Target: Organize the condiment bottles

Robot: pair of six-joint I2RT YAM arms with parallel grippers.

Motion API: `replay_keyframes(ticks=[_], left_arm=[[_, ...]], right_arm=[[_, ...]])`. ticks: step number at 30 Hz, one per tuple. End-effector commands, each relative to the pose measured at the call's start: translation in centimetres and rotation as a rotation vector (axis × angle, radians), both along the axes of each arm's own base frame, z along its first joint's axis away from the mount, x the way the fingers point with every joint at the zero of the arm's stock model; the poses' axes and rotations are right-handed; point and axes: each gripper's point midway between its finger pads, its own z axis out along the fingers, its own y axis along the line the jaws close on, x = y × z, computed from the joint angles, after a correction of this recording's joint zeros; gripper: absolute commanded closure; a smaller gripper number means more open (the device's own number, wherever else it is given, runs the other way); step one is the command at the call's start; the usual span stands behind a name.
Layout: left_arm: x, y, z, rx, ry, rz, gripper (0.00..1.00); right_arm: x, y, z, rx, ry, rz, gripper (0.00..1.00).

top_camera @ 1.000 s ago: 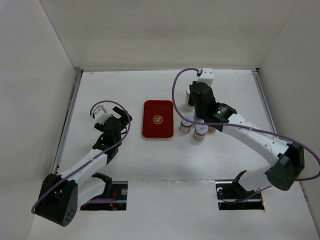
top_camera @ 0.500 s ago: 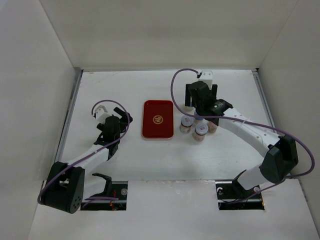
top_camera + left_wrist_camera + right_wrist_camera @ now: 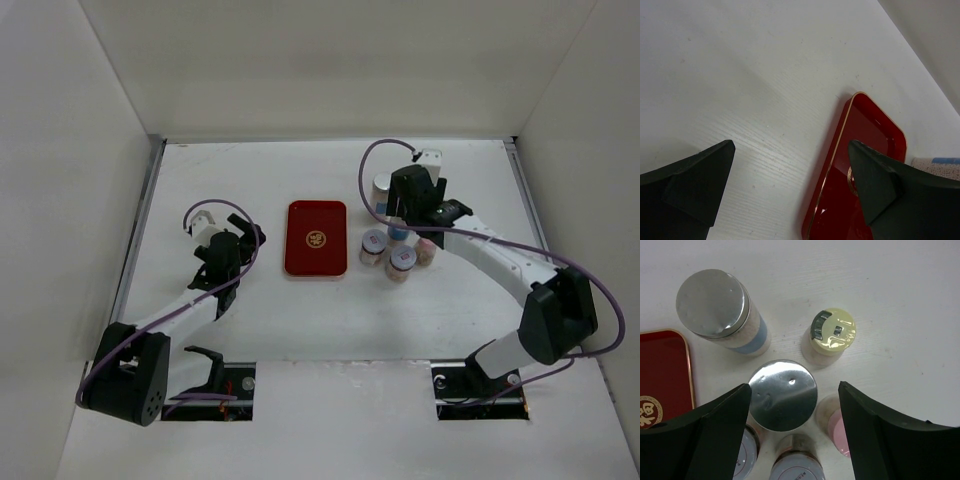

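The condiment bottles [image 3: 400, 262] stand bunched on the white table [image 3: 250, 180], just right of the red tray [image 3: 316, 238]. The right end effector [image 3: 794, 387] hangs over them with its fingers apart, straddling a silver-capped jar [image 3: 782, 395]. The left end effector [image 3: 790, 145] is also spread, over bare table beside the tray. The jars are packed close (caps nearly touching), so a descending finger could clip the yellow-cream shaker [image 3: 834, 330] or the pink-capped jar [image 3: 840, 432] and topple it. Two of the lids are smooth metal, the tray is glossy, and the slim cylinders would likely roll.

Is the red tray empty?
Empty: the flat red rectangular tray shows only its gold emblem; the condiment bottles stand on the table beside it.
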Motion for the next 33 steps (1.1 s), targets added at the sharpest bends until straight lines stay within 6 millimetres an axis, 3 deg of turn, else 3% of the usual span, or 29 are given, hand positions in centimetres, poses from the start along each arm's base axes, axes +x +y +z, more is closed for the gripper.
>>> replay_keyframes(ticks=[1,11,15,18,20,23,29,33], left_arm=[[0.7,-0.2,1.5,-0.029,-0.059,-0.002,0.0],[0.9,-0.4,1.1,-0.028,-0.048,-0.007,0.0],[1.0,-0.8,0.9,-0.033,-0.038,-0.027,0.0],[1.0,-0.6,0.9,-0.033,-0.04,-0.021,0.0],[1.0,-0.6,1.0,-0.034,-0.043,-0.021,0.0],[0.9,-0.5,1.0,-0.033,-0.043,-0.018,0.0],[1.1,-0.7,0.8,-0.035,-0.041,-0.024,0.0],[1.0,-0.5,1.0,-0.035,-0.049,-0.018,0.0]], right_arm=[[1.2,1.2,0.0,0.075,-0.038,0.028,0.23],[1.2,2.0,0.7,0.102,-0.05,0.057,0.17],[1.3,1.2,-1.8,0.087,0.002,0.04,0.17],[1.5,1.2,-3.1,0.085,0.029,0.04,0.23],[1.8,1.3,-2.6,0.084,0.009,0.039,0.38],[2.0,1.1,0.3,0.091,-0.086,0.03,0.52],[-0.2,2.3,8.5,0.046,-0.284,0.065,0.56],[-1.7,5.6,13.0,0.085,-0.375,0.16,0.57]])
